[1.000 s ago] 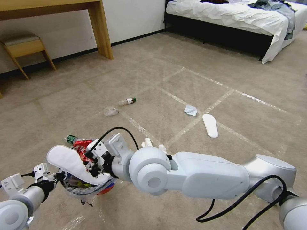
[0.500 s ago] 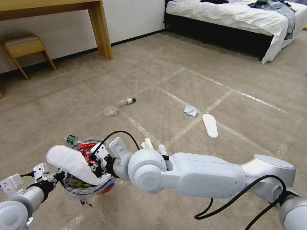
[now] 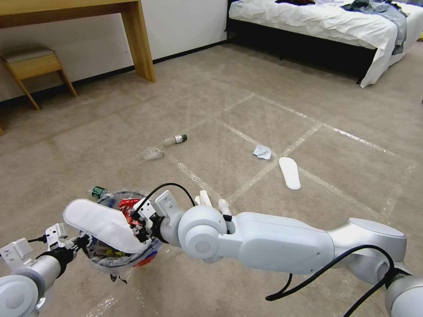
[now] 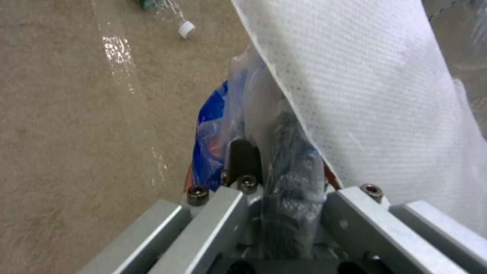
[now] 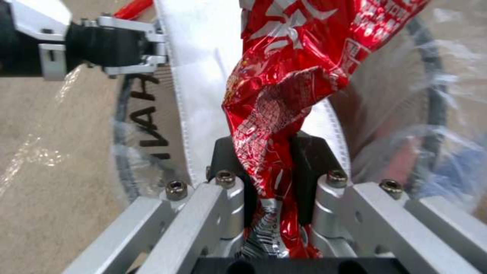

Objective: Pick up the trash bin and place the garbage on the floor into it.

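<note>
The trash bin (image 3: 146, 258), see-through with a dark grey rim and a clear bag, hangs low at my left, and my left gripper (image 3: 83, 243) is shut on its rim. The left wrist view shows that gripper (image 4: 276, 156) pinching the bag and rim. A long white insole (image 3: 99, 223) sticks out of the bin. Just above the bin's mouth, my right gripper (image 3: 140, 225) is shut on a red wrapper (image 3: 127, 206). The right wrist view shows the wrapper (image 5: 289, 95) clamped in the gripper (image 5: 271, 160). Garbage on the floor includes a bottle (image 3: 176, 140), clear plastic (image 3: 152, 153) and a tissue (image 3: 262, 152).
Another white insole (image 3: 289, 173) lies on the carpet at centre right. Small white rolls (image 3: 205, 197) sit just behind my right arm. A green-capped bottle (image 3: 98, 192) lies by the bin. A wooden desk leg (image 3: 139, 42), a stool (image 3: 33, 66) and a bed (image 3: 317, 26) border the room.
My right gripper has shifted slightly right and down with the red wrapper, closer to the bin's mouth. The left gripper and bin have hardly moved.
</note>
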Robot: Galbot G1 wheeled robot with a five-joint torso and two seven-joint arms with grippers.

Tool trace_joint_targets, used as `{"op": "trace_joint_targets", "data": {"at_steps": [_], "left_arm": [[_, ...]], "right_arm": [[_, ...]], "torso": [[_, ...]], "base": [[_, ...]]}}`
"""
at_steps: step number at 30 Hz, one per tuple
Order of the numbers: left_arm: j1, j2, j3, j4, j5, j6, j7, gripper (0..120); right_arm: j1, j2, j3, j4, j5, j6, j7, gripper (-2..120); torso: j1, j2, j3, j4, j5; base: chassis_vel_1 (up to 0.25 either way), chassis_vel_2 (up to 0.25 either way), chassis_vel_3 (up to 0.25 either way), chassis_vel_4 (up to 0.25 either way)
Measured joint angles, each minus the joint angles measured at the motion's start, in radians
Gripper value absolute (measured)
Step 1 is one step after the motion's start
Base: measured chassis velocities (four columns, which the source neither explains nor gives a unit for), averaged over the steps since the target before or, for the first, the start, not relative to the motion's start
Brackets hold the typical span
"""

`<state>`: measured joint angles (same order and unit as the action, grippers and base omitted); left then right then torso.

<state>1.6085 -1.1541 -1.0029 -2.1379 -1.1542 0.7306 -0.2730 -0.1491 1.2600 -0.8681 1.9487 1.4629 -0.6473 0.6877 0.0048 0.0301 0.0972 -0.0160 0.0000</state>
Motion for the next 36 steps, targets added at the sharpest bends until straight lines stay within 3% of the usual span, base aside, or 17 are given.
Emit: {"op": "trace_joint_targets", "data": {"at_steps": [36], "left_arm": [[0.006, -0.024, 0.014, -0.004, 0.007, 0.000, 0.006, 1]], "right_arm": [[-0.043, 0.057, -0.036, -0.155, -0.011, -0.004, -0.041, 13]], "torso": [[0.000, 0.000, 0.000, 0.0000, 0.0000]], "base": [[0.000, 0.000, 0.000, 0.000]]}}
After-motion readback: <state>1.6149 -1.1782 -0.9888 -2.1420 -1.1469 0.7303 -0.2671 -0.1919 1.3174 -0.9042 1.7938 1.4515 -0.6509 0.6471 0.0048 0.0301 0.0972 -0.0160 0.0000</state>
